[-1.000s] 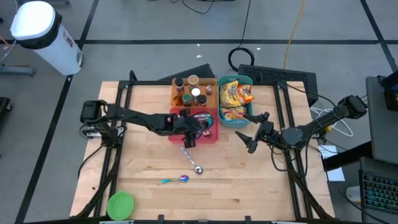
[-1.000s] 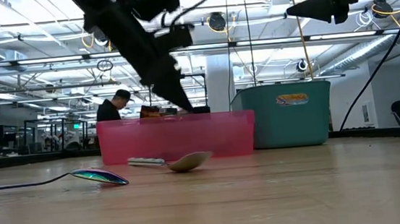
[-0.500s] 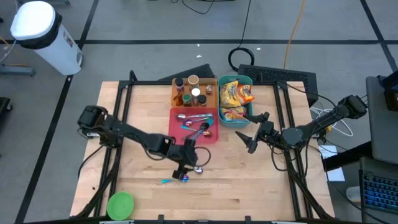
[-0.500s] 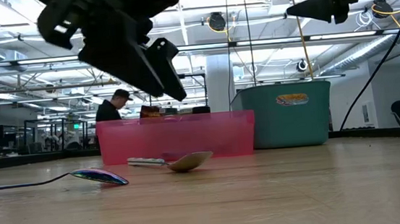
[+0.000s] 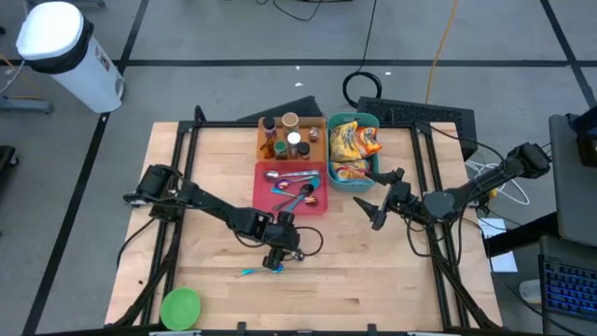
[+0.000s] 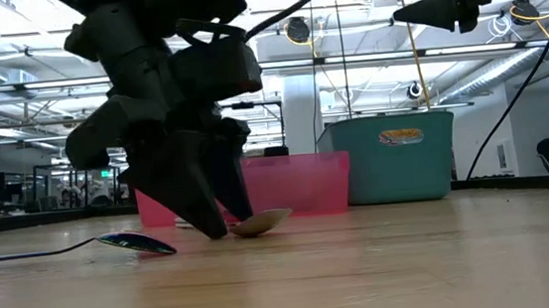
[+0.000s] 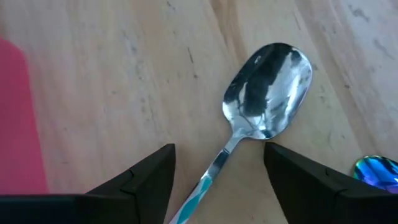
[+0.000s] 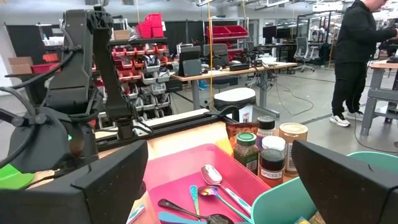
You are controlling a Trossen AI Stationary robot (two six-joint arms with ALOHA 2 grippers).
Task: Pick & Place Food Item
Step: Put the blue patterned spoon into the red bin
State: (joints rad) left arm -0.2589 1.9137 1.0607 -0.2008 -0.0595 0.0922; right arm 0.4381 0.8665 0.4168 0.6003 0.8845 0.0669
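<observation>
Moved: left gripper (image 7: 217,174) lowered from pink plastic bin (image 5: 317,201) to table.
Fingers: spread, astride silver spoon (image 7: 261,96) with teal handle.
Right gripper (image 5: 376,213): wide, idle.

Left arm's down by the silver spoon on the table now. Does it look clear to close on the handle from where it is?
Probably yes. The left gripper is open with its fingers straddling the silver spoon at its handle; nothing lies between them but bare table.

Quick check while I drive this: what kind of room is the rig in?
Most likely an open robotics lab or workshop, not a kitchen. Behind the wooden table the right wrist view shows shelving with red parts bins, workbenches with monitors and a person walking the concrete floor; the low view shows exposed ceiling trusses.
</observation>
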